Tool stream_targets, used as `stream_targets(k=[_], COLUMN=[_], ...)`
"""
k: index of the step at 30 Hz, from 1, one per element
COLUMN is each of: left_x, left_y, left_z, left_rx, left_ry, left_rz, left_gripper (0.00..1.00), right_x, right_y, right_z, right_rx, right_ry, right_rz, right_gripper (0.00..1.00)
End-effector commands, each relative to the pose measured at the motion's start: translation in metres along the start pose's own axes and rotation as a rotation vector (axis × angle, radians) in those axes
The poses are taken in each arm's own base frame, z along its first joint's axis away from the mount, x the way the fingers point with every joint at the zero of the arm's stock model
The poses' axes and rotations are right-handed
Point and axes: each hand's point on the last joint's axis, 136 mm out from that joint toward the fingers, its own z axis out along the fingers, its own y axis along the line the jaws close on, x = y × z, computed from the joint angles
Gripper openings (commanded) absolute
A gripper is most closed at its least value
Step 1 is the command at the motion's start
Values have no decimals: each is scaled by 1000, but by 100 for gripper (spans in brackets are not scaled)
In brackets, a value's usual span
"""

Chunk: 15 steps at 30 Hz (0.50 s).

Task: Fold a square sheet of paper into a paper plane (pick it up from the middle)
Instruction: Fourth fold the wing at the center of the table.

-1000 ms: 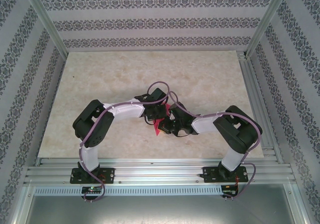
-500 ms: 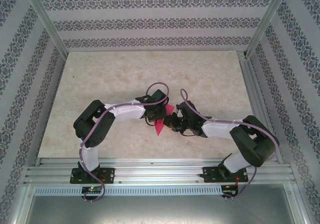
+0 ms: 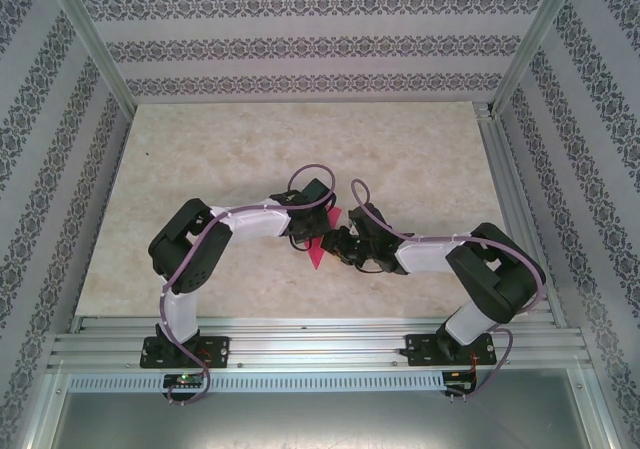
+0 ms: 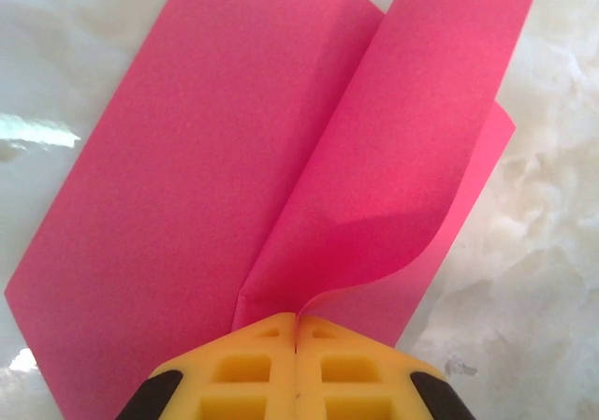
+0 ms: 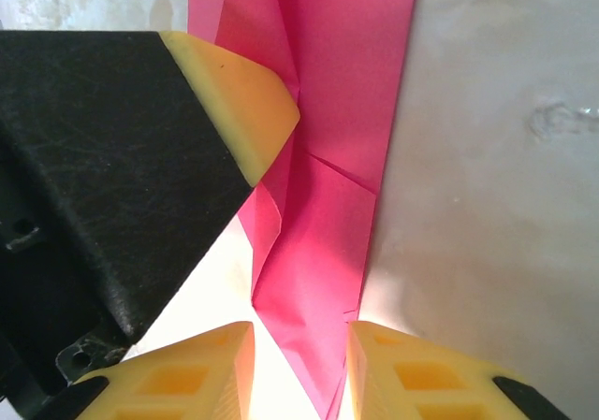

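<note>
Paper (image 3: 323, 249) on table (image 3: 220, 149), between left pincer (image 4: 296, 340) and right pincer (image 5: 299, 359).

Premises: a robotics laboratory test cell, not a domestic room. Evidence: a marble-patterned tabletop (image 3: 200, 169) is framed by aluminium extrusion posts (image 3: 93, 49) rising from its far corners. Patterned wallpaper panels (image 3: 300, 44) close it in behind and on both sides. Slotted aluminium rails (image 3: 320, 341) run along its near edge, with two robot arms (image 3: 250, 219) bolted to them by base plates (image 3: 185, 351)

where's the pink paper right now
Top external view: the paper lies at the table centre, left gripper shut on it, right gripper open around its tip.
</note>
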Motion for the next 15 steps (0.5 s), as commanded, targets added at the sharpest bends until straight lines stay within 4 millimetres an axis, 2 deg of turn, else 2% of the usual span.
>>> stream_targets(k=[1, 3, 5, 7, 9, 12, 15], left_x=[5, 4, 1, -2, -4, -7, -9], left_y=[-31, -32, -34, -32, -29, -23, -22], left_z=[-11, -14, -19, -23, -25, -25, -27], left_rx=[92, 95, 105, 94, 88, 82, 93], left_ry=[28, 22, 9, -6, -15, -17, -21], left_rz=[6, 6, 4, 6, 2, -11, -24], left_gripper=[7, 8, 9, 9, 9, 8, 9], right_x=[-13, -10, -9, -9, -18, -28, -29], right_y=[25, 23, 24, 6, -2, -1, 5], right_z=[8, 10, 3, -9, -15, -23, -22], right_rx=[-76, -70, -141, -142, -130, -146, -161], right_ry=[-41, -27, -60, -110, -126, -152, -144], right_rz=[-28, -33, -17, 33, 42, 34, 7], right_gripper=[31, 30, 28, 27, 27, 26, 29])
